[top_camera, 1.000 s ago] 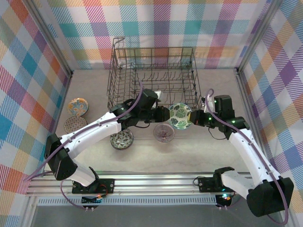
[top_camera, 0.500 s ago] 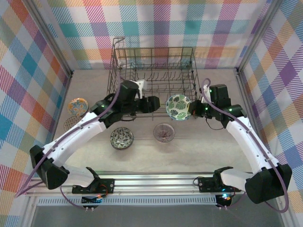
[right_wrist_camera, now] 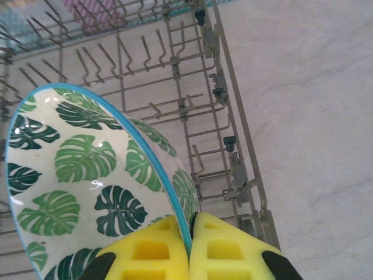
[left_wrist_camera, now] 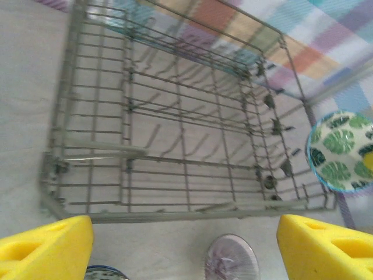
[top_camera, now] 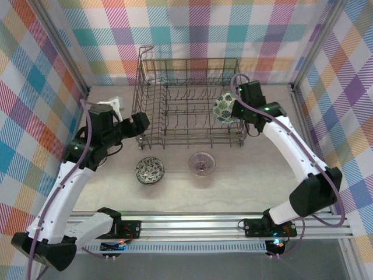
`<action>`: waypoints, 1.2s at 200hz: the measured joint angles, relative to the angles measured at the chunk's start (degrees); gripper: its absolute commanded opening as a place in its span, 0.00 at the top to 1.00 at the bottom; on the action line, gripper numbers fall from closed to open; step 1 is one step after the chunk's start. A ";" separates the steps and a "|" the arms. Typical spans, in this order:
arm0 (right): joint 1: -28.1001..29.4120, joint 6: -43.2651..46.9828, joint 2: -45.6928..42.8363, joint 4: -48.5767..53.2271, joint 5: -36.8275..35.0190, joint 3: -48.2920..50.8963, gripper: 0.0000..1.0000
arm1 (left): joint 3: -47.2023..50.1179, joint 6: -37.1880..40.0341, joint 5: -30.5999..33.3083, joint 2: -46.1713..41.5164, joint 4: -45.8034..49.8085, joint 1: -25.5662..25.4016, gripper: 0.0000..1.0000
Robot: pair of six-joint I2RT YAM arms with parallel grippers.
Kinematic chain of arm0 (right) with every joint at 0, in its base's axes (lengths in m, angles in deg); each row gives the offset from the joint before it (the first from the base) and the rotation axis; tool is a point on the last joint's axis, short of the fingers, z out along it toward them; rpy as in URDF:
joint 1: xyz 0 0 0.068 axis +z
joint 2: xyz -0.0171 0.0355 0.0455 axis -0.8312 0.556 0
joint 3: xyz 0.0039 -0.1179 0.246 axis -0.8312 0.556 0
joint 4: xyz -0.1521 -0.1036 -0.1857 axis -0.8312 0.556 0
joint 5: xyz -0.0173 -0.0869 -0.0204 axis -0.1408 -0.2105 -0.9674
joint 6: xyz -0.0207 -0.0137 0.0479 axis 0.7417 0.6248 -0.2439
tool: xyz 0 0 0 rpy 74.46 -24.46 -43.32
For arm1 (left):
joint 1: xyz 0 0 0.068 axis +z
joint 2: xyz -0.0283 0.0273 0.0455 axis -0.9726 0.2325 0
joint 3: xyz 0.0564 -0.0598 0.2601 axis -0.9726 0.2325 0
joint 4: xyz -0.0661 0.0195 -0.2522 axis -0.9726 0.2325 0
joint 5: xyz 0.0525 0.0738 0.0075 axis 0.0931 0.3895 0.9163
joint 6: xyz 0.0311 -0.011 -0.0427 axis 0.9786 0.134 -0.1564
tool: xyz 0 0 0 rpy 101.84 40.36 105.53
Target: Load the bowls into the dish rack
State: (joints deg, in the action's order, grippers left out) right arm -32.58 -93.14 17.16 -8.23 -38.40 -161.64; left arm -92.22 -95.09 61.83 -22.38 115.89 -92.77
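Pinches the blue rim of the green-leaf bowl with the right end effector, yellow pads closed tight, one inside the wall and one outside. Holds that bowl tipped on edge, leafy inside facing left, over the right end of the dish rack, just inside its right wall as seen from above; cannot tell whether it touches the tines. Looks down past the bowl onto rows of upright tines and the rack's right wall in the right wrist view. Keeps the left end effector spread wide, a yellow pad at each lower corner of its wrist view, nothing between them. Sets that end effector just off the rack's near left corner, facing right along the near wall, with the green-leaf bowl raised at the far right. Has two more bowls upright on the counter on the near side of the rack: a dark floral bowl toward the left and a pale purplish bowl near the middle, well apart.
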 measured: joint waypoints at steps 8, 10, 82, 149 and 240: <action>1.53 0.28 1.14 -0.04 -4.04 -0.04 1.00 | 0.35 0.20 -0.94 0.00 0.07 2.16 0.17; 1.95 0.39 1.44 -0.02 -5.20 -0.02 1.00 | 0.46 0.24 -1.20 0.04 0.11 2.67 0.17; 6.08 0.37 6.93 0.39 -29.40 -2.86 1.00 | 3.63 1.29 -6.32 3.37 0.35 8.52 0.16; 6.86 -10.78 22.53 15.43 -39.63 -19.96 1.00 | 3.63 2.14 -9.29 6.16 -0.79 11.10 0.16; 10.45 -13.07 30.53 23.65 -45.40 -26.51 1.00 | 3.63 2.78 -12.24 8.28 -1.25 11.93 0.16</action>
State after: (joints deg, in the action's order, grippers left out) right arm -22.13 -106.21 47.69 15.42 -83.79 -188.15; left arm -88.59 -92.31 49.59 -14.09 114.65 -80.83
